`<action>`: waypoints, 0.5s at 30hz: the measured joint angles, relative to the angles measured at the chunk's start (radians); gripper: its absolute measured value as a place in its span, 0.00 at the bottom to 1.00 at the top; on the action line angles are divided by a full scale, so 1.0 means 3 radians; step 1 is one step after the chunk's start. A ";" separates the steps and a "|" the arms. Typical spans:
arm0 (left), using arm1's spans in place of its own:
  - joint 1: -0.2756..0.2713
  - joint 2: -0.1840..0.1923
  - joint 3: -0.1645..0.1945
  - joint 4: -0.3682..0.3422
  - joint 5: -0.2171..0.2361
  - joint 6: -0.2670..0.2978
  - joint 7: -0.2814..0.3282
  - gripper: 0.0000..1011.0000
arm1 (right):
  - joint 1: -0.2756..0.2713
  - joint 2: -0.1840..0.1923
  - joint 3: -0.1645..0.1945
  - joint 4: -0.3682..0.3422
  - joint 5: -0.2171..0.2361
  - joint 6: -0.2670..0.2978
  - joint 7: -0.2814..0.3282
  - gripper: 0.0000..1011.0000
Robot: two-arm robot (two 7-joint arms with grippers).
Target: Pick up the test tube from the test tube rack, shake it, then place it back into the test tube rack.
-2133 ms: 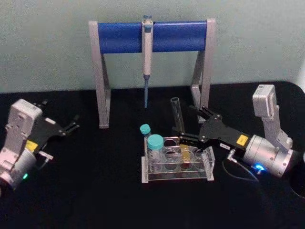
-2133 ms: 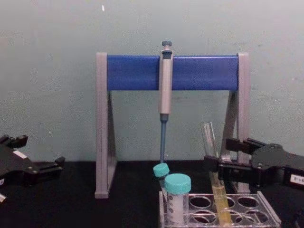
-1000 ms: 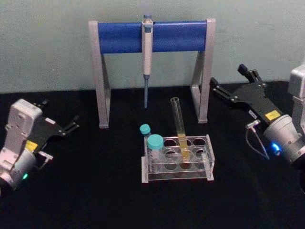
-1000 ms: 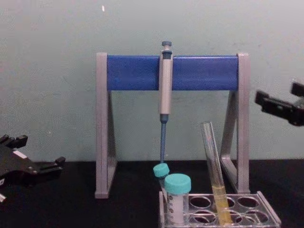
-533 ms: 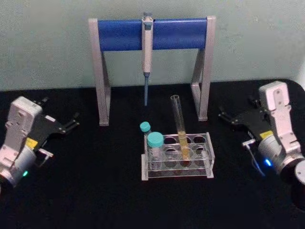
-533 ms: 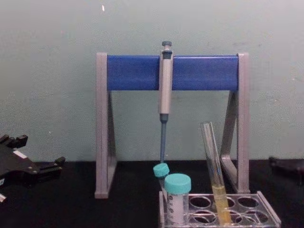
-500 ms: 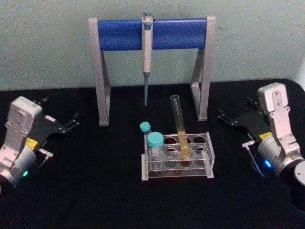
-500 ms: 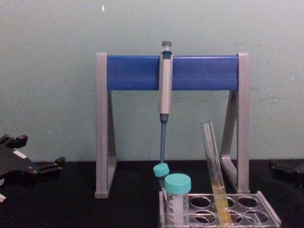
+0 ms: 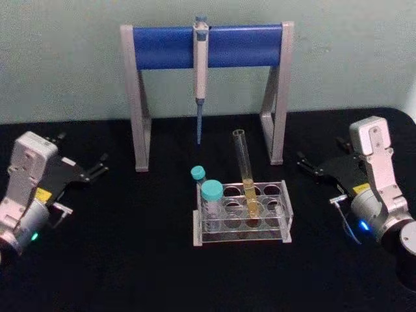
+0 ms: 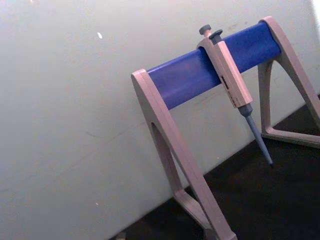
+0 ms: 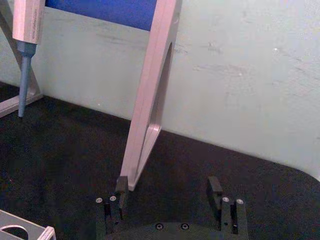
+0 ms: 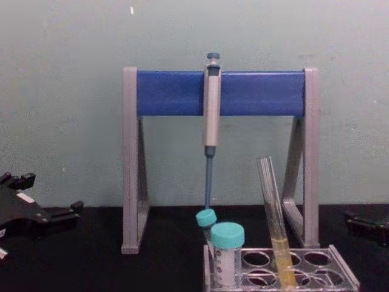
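Note:
The test tube (image 9: pixel 245 170), clear glass with yellow liquid low down, stands leaning in a back-row hole of the clear test tube rack (image 9: pixel 242 234) at the table's centre. In the chest view the test tube (image 12: pixel 273 213) rises from the rack (image 12: pixel 342 272) untouched. My right gripper (image 9: pixel 321 152) rests well to the right of the rack, open and holding nothing; its fingers (image 11: pixel 121 185) stand wide apart over bare black table. At the far left, my left gripper (image 9: pixel 80 151) sits parked and open (image 12: pixel 51 194).
Two teal-capped vials (image 9: pixel 211 195) fill the rack's left end. Behind the rack stands a grey-and-blue pipette stand (image 9: pixel 208 48) with a pipette (image 9: pixel 200 71) hanging from its bar. The stand's right leg (image 11: pixel 150 95) is just ahead of my right gripper.
My right gripper let go of the test tube, drew back up and to the right, then sank to the table's right side. The tube stays leaning in the rack. The left arm is still.

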 joint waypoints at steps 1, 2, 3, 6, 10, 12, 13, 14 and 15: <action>0.0000 0.0000 0.0000 0.0000 0.0000 0.0000 0.0000 0.99 | 0.0000 0.0000 0.0000 -0.0001 -0.0001 0.0000 -0.0002 0.99; 0.0000 0.0000 0.0000 0.0000 0.0000 0.0000 0.0000 0.99 | 0.0001 0.0001 -0.0001 -0.0001 -0.0001 0.0000 -0.0003 0.99; 0.0000 0.0000 0.0000 0.0000 0.0000 0.0000 0.0000 0.99 | 0.0001 0.0001 -0.0001 -0.0001 -0.0001 0.0000 -0.0003 0.99; 0.0000 0.0000 0.0000 0.0000 0.0000 0.0000 0.0000 0.99 | 0.0002 0.0002 -0.0002 -0.0003 -0.0003 -0.0001 -0.0005 0.99; 0.0000 0.0000 0.0000 0.0000 0.0000 0.0000 0.0000 0.99 | 0.0003 0.0003 -0.0004 -0.0004 -0.0004 -0.0001 -0.0007 0.99; 0.0000 0.0000 0.0000 0.0000 0.0000 0.0000 0.0000 0.99 | 0.0003 0.0003 -0.0004 -0.0004 -0.0005 -0.0001 -0.0008 0.99; 0.0000 0.0000 0.0000 0.0000 0.0000 0.0000 0.0000 0.99 | 0.0004 0.0004 -0.0004 -0.0004 -0.0005 -0.0002 -0.0008 0.99; 0.0000 0.0000 0.0000 0.0000 0.0000 0.0000 0.0000 0.99 | 0.0004 0.0004 -0.0005 -0.0005 -0.0005 -0.0002 -0.0009 0.99; 0.0000 0.0000 0.0000 0.0000 0.0000 0.0000 0.0000 0.99 | 0.0004 0.0004 -0.0005 -0.0006 -0.0005 -0.0002 -0.0009 0.99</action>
